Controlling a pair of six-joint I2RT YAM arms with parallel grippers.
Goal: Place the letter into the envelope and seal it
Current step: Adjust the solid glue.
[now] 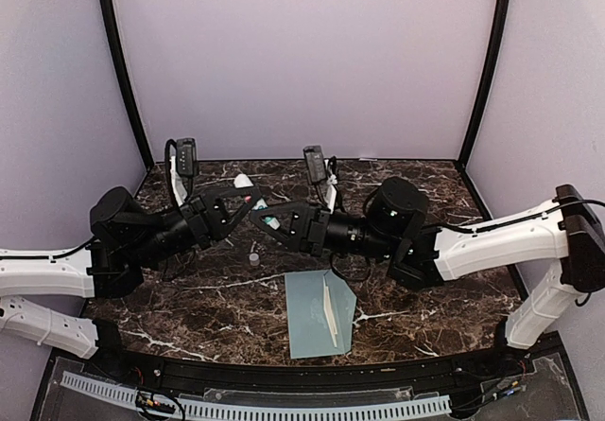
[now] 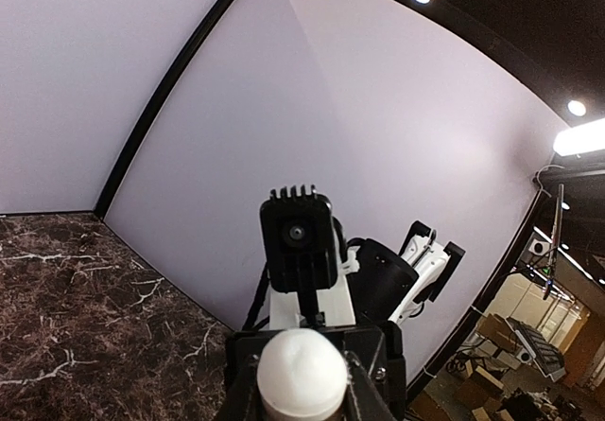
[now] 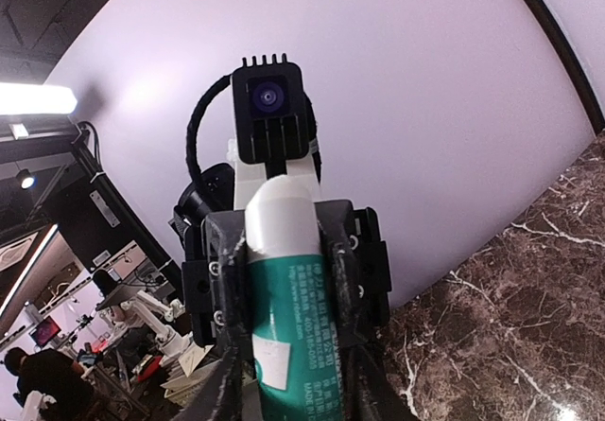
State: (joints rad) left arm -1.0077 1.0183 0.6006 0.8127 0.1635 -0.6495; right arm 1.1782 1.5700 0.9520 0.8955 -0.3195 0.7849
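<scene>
Your right gripper (image 3: pixel 285 260) clamps the glue stick (image 3: pixel 288 345), your left gripper (image 2: pixel 302 388) pinches its white end, likely uncapping it to seal the envelope (image 1: pixel 307 319) below.

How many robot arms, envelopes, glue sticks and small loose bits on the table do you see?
Robot arms: 2, left arm and right arm
Envelope: 1
Glue stick: 1, between the left claw and right claw
Small pale piece on the table: 1
Total: 5
</scene>
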